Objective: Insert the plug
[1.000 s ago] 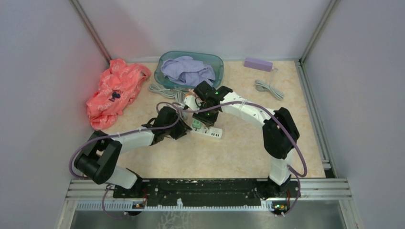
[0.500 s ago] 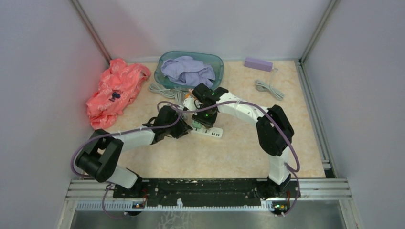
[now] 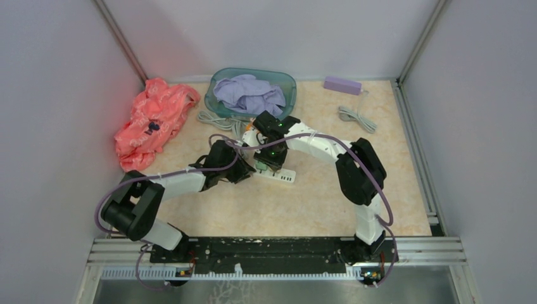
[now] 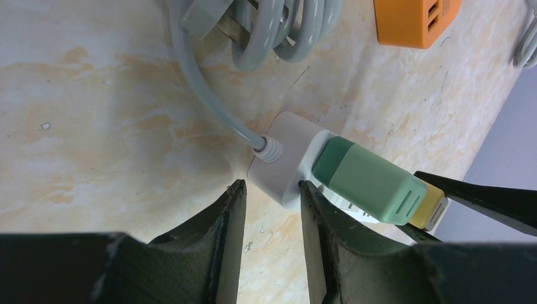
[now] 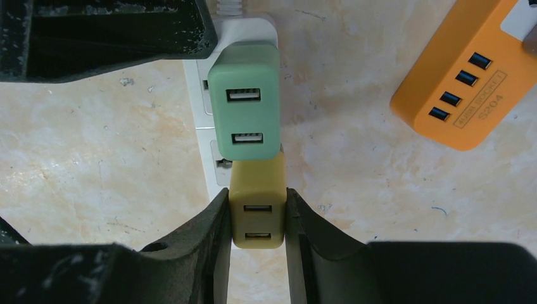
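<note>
Jaws on the right gripper (image 5: pixel 256 196) are clamped on a small yellow plastic USB charger plug (image 5: pixel 256 218), one black finger against each of its long sides. The plug sits over a white plastic power strip (image 5: pixel 204 120), its top end touching a mint-green USB charger block (image 5: pixel 245 120) that already stands in the strip. From the left wrist view the yellow plug (image 4: pixel 432 208) stands next to the green block (image 4: pixel 367 180) at much the same height. Whether its prongs are fully home cannot be told.

The left gripper (image 4: pixel 271 185) lies low on the cream marbled bench (image 3: pixel 285 209) at the strip's cable end. Its jaws stand a little apart, with bare bench showing between the fingers (image 4: pixel 228 240). Nothing is pinched there, and the right-hand fingertip lies against the edge of the strip (image 4: pixel 285 158). A grey power cable (image 4: pixel 190 69) leaves that end of the strip and runs to a coiled grey cord (image 4: pixel 285 31).

An orange rectangular USB hub (image 5: pixel 468 82) lies on the bench just beside the strip, apart from it. At the back of the bench are a crumpled pink cloth (image 3: pixel 152 120), a teal plastic basin (image 3: pixel 288 79) holding a lavender cloth (image 3: pixel 247 92), a purple rectangular block (image 3: pixel 342 84) and a second grey cable bundle (image 3: pixel 356 118).
</note>
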Controlling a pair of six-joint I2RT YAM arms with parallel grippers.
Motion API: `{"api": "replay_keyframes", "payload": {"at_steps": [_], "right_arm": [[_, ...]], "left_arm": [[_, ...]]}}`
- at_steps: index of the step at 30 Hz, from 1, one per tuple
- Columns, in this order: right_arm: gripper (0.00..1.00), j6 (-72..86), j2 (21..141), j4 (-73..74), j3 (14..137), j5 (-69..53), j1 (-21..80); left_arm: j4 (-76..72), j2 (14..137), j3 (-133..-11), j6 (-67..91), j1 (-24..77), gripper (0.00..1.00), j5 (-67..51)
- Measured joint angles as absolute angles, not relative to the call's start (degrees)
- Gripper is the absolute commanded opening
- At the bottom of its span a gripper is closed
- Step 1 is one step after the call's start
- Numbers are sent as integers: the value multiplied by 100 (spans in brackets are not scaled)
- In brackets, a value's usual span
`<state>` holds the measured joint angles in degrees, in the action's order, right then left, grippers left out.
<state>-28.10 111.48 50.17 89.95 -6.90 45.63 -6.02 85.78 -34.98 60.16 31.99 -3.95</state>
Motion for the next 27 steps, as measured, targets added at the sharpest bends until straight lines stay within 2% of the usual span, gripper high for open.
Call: {"api": "replay_keyframes", "payload": {"at_steps": [20,27], "right_arm": [[0,-2832,11354,5063,9115,-543,4641],[45,-2842,11310,5061,9113,-548,4650]], "left_arm": [[-615,8580,-3496,6038,3175,42,-502],[-607,8560,-3485,6014,3175,44,-497]]}}
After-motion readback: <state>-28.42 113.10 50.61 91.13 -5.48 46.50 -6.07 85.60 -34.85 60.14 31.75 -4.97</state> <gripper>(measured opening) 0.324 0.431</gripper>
